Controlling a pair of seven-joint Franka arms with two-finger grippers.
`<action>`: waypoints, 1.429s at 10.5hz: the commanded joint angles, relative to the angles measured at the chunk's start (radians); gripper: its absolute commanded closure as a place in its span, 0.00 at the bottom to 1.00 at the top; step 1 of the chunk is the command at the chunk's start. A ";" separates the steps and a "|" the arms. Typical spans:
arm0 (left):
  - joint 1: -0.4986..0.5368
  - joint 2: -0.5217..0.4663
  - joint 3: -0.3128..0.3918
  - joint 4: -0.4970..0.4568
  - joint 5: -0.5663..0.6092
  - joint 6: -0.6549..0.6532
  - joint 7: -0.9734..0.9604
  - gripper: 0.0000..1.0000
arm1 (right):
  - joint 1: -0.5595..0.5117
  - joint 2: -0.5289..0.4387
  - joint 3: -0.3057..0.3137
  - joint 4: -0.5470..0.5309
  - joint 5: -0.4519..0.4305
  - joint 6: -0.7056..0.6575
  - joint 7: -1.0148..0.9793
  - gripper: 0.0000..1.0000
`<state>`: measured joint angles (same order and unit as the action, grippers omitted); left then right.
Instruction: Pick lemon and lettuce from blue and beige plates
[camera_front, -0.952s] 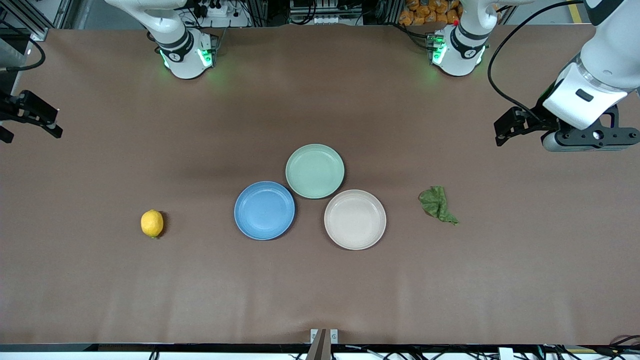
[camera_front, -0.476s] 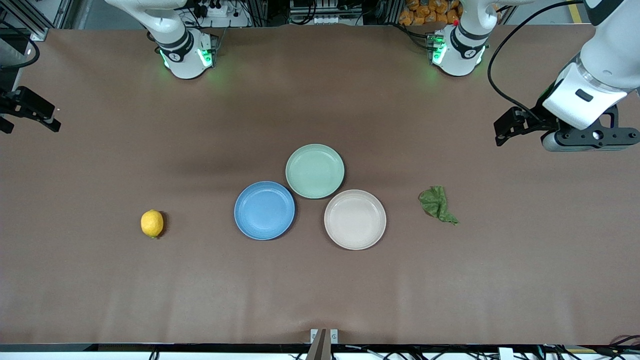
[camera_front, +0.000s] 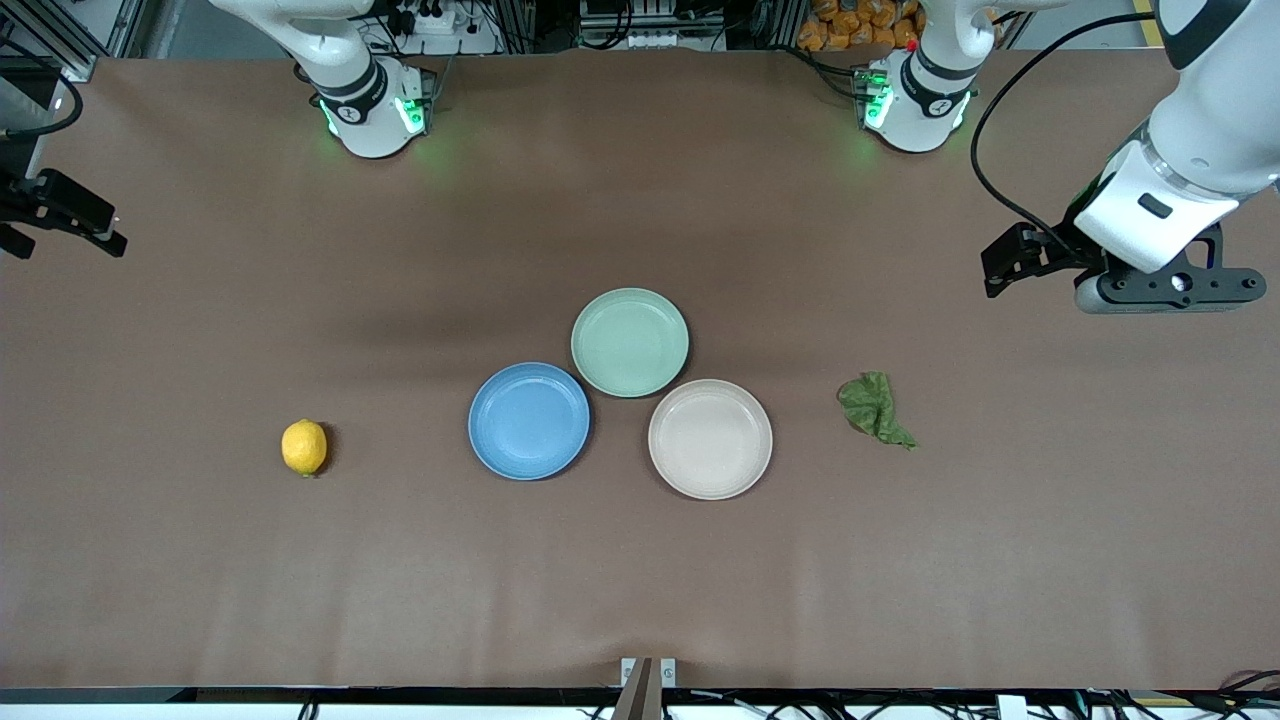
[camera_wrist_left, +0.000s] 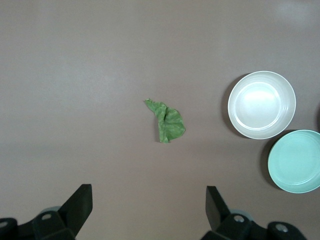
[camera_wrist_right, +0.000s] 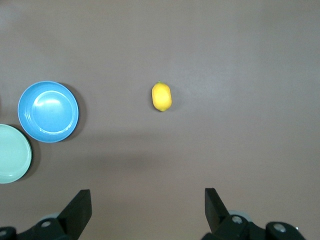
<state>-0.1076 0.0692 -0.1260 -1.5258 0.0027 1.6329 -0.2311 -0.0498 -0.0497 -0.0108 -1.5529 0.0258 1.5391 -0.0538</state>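
Overhead, both grippers' fingers (camera_wrist_left: 80, 207) (camera_wrist_right: 80, 209) gape over bare table (camera_front: 640, 600)

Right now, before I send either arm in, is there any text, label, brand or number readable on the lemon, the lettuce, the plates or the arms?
None can be read.
Lemon, lettuce, blue plate, beige plate, mint-green plate: plain, no print.
Arm bases: a small dark mark on each, too small to read.

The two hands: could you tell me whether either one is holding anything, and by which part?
Nothing is held. The left hand and right hand are both open and empty; the lemon and lettuce lie on the table.
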 joint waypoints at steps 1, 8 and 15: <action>0.003 -0.002 0.003 0.003 -0.009 -0.007 0.026 0.00 | -0.002 0.010 -0.001 0.039 0.002 -0.025 0.011 0.00; 0.006 -0.002 0.008 0.006 -0.009 -0.007 0.024 0.00 | -0.002 0.016 -0.003 0.066 -0.021 -0.025 0.009 0.00; 0.005 -0.003 0.008 0.006 -0.009 -0.007 0.019 0.00 | -0.004 0.027 -0.001 0.073 -0.024 0.030 0.012 0.00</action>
<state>-0.1045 0.0703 -0.1202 -1.5251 0.0028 1.6330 -0.2311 -0.0508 -0.0398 -0.0145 -1.5124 0.0152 1.5728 -0.0532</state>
